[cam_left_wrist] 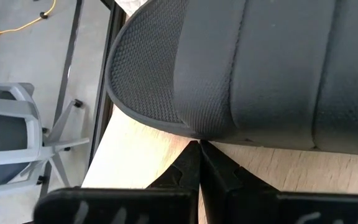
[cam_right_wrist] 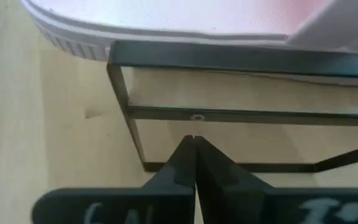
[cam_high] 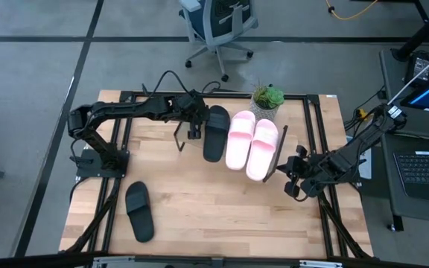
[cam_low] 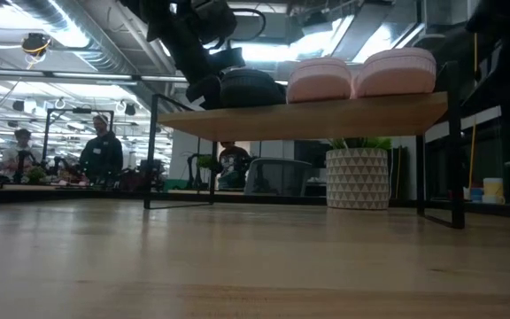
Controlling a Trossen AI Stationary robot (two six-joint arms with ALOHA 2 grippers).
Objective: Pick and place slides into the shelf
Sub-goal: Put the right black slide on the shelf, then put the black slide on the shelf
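A potted plant point(cam_high: 267, 97) stands behind the shelf point(cam_high: 216, 151); both claws pressed together (left claw point(cam_high: 194, 128) beside the black slide point(cam_high: 215, 132)).

Two pink slides point(cam_high: 252, 143), two black slides point(cam_high: 215, 132), one shelf point(cam_low: 326, 115)

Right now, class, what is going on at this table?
A two-armed robot is putting slides onto a low shelf. Two pink slides and one black slide already lie on its board. The left pincer, shut, sits at that black slide's edge, apparently nudging it. The right pincer, also shut, waits by the shelf's right end. A second black slide lies on the table, not yet placed.
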